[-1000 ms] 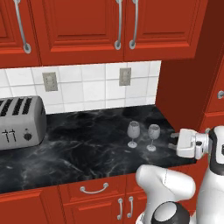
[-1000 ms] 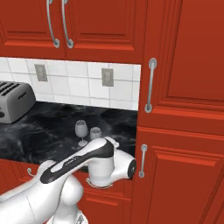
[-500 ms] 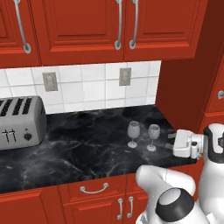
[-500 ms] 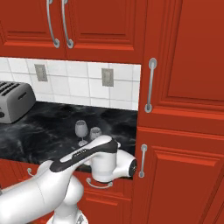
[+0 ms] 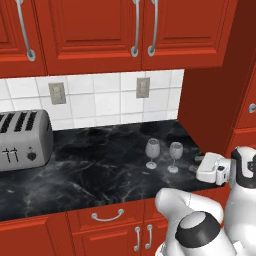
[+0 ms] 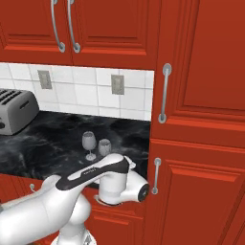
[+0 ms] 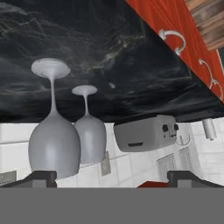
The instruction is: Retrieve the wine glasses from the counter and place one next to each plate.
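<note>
Toaster [image 5: 22,139] far left of 2 wine glasses [image 5: 163,154] on counter [image 5: 100,170].

The light is bright and even — no strong glare anywhere. The dark surface [image 5: 100,170] shows only soft, faint shadows under the wine glasses [image 5: 162,155]. Everything looks sharp — nothing is blurry, and the edges stay straight.

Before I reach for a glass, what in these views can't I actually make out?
- Plates: nowhere on the counter stretch in frame, so placement spots are unknown.
- Near wine glass: right base view, stem and foot hidden behind the arm.
- Tool: hand view, only the fingertips clear the bottom edge; open.
- Toaster: left base view, cut by the left edge.
</note>
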Available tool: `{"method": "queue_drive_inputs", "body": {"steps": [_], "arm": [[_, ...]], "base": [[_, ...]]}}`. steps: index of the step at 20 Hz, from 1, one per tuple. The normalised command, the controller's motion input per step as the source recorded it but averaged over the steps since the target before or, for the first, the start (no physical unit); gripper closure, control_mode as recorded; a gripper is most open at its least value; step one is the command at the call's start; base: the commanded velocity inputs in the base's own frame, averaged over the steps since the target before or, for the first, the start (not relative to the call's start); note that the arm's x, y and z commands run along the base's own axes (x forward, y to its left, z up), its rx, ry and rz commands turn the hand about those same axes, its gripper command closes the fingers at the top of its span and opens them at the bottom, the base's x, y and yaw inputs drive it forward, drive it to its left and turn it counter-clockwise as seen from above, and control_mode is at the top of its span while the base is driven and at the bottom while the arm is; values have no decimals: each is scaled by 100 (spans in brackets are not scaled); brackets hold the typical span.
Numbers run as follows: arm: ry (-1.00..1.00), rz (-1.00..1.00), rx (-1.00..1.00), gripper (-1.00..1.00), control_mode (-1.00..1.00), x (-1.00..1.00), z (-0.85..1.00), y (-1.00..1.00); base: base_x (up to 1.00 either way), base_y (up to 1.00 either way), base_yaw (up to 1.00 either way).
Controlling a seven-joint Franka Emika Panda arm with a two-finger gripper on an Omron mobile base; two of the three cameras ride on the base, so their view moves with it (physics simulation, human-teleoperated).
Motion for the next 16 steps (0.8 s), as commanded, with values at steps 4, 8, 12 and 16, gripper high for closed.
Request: {"method": "queue_drive_inputs", "body": {"steps": [4,8,12,16], "arm": [[0,-16,0,-100,-100,16,-21,15],[1,-8,0,-100,-100,22,-15,13],[0,-6,0,-100,-100,20,-12,2],[1,-3,0,-100,-100,20,-21,6]], "base": [[0,0,0],[0,0,0],[0,0,0],[0,0,0]]}}
